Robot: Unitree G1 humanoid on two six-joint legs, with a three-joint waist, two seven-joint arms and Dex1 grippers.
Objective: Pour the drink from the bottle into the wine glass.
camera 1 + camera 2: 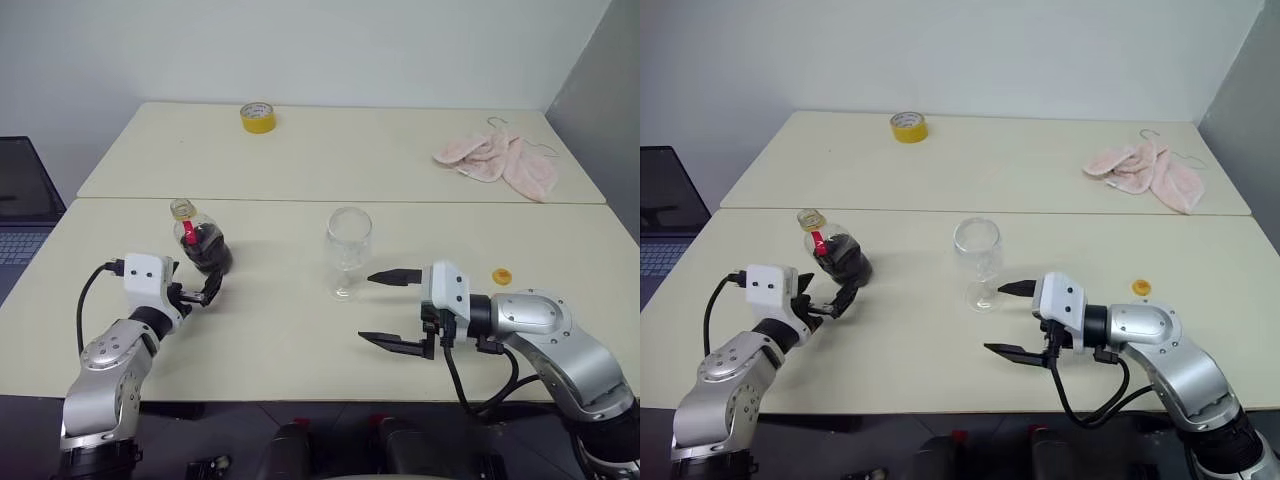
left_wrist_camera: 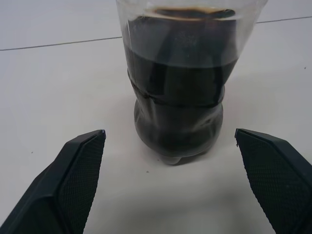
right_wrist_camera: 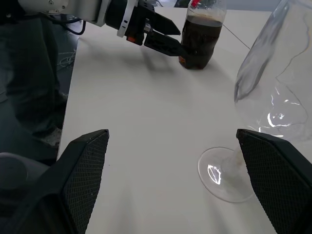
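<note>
Your left gripper [image 1: 200, 295] has its fingers spread wide, just short of the uncapped bottle [image 1: 203, 243] on the table [image 1: 280, 330]. Your right gripper [image 1: 390, 310], also spread wide, sits beside the empty wine glass [image 1: 347, 250].

Bare table [image 1: 270, 330] lies between bottle [image 1: 203, 245] and wine glass [image 1: 347, 252]; nothing blocks either.

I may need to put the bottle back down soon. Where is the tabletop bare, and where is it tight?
Bare: the cream table between the squat clear plastic bottle of dark drink and the clear stemmed wine glass. Also the far table between the yellow tape roll and the pink cloth. Tight: around the glass, with the open right hand beside it, and the small yellow cap.
</note>
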